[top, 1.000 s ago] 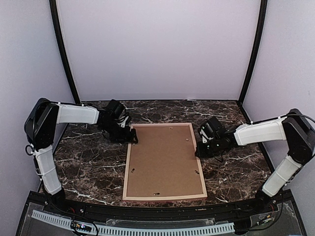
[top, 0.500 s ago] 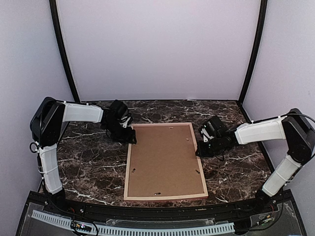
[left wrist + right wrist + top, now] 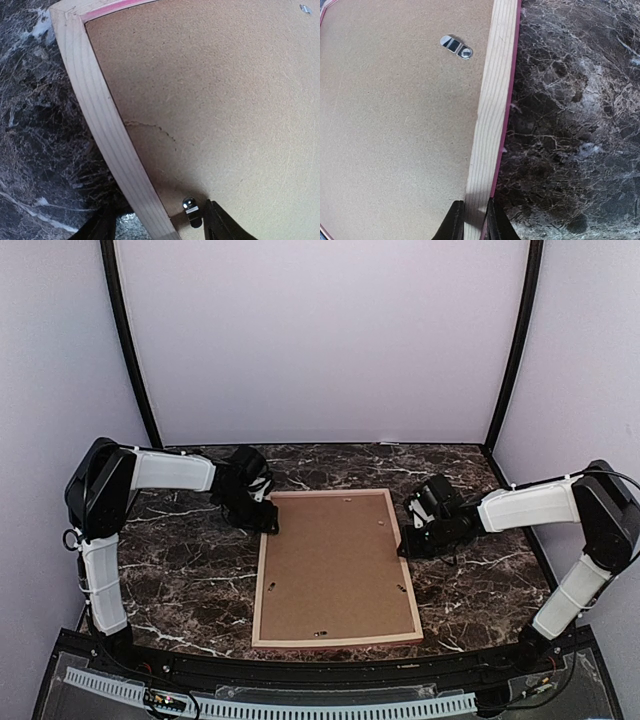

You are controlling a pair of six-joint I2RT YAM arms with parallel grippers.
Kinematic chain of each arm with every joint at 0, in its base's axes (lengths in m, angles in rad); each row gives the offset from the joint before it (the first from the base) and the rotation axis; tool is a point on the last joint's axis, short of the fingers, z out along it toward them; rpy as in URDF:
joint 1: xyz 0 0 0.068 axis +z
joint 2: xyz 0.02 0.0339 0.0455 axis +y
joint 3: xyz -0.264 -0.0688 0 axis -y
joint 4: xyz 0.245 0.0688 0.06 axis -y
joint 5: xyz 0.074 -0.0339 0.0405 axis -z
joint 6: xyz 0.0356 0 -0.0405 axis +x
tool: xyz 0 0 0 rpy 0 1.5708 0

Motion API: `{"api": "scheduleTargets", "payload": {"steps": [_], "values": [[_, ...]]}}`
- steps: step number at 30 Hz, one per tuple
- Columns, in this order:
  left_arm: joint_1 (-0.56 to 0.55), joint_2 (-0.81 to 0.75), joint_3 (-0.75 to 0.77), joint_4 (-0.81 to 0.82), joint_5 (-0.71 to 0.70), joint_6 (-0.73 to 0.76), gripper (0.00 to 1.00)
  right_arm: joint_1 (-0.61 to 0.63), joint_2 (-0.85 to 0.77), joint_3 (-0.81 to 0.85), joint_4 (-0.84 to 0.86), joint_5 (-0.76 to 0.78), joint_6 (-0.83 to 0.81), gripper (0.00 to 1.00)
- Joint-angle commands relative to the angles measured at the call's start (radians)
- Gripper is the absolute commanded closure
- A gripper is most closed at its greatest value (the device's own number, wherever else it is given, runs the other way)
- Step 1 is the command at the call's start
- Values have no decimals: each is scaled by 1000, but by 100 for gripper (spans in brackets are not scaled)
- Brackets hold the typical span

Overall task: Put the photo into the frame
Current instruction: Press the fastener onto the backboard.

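Frame [image 3: 335,640] is lying face-down mid-table; right gripper [image 3: 475,225] is pinching its right rail, left gripper [image 3: 160,227] is straddling the left, spread.

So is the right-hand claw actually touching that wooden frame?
Touching. The right wrist view shows the right gripper with its two fingers pressed against both sides of the frame along its pale wooden rail, with no gap visible.

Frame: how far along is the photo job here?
Done: the frame lies back-up with the brown backing board seated inside its rails; the photo is not visible, so whether it lies underneath cannot be told. In hand: right fingers pinch the right rail; left fingers straddle the left rail, unclamped, beside a metal clip. Left: probably securing the clips.
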Motion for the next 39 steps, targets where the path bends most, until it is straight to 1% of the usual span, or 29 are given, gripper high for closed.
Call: {"api": "scheduleTargets", "payload": {"steps": [1,10,20,25,29,39], "values": [[-13,17,-8,-61,-32,19,41,-16,28,4,-2,18,-20,83],[-13,16,-27,-56,-41,32,53,-17,38,3,2,9,-21,83],[-13,7,-47,-35,-15,45,62,-17,52,5,6,1,-28,84],[-14,6,-50,-32,-11,50,65,-17,55,3,6,-2,-29,84],[-13,6,-51,-33,-10,55,70,-17,57,3,8,-5,-30,85],[-13,-2,-57,-28,-2,58,71,-17,59,3,7,-11,-29,85]]}}
